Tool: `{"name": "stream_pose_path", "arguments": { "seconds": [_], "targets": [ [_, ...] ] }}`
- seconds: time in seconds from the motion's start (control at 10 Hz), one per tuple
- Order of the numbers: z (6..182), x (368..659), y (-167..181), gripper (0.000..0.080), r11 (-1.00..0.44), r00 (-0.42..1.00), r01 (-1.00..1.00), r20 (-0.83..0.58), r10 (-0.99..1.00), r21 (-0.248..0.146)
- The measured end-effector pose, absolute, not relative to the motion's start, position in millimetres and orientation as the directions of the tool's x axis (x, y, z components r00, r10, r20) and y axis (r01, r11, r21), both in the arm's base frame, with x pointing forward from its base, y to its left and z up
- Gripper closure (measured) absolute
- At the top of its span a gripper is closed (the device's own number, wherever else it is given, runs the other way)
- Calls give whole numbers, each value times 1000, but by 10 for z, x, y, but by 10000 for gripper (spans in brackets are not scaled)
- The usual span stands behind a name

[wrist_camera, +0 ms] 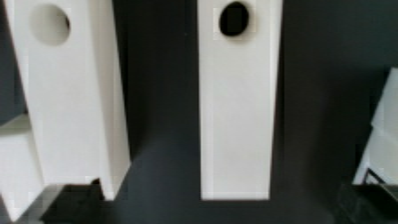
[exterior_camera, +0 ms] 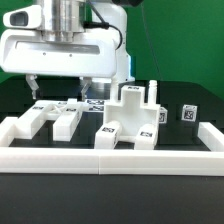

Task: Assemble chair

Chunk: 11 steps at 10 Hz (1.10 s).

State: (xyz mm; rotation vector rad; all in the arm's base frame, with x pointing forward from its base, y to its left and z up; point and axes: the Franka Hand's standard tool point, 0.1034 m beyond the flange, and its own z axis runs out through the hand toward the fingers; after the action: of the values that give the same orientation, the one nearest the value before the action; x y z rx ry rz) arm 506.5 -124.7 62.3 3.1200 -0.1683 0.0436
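The largest chair part [exterior_camera: 135,112], blocky and white, stands by the low border wall [exterior_camera: 110,160]. Two long holed chair pieces [exterior_camera: 30,125] lie toward the exterior view's left. Above them hangs the gripper [exterior_camera: 60,92], jaws spread wide, holding nothing.

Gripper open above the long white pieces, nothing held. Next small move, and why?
Probably lower straight down. The gripper is open and empty, clear of the parts. In the wrist view a long holed piece lies roughly centred below it, apart from its neighbour, so descending should bracket it for a grasp.
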Motion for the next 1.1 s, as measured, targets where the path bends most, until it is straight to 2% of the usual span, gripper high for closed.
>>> {"name": "stream_pose_path", "arguments": {
  "seconds": [0.7, 1.1],
  "targets": [
    [579, 5051, -1254, 151, -994, 994, -110, 23, -109, 20],
    [434, 4974, -1326, 151, -993, 994, -112, 5, -111, 36]
  ]
}}
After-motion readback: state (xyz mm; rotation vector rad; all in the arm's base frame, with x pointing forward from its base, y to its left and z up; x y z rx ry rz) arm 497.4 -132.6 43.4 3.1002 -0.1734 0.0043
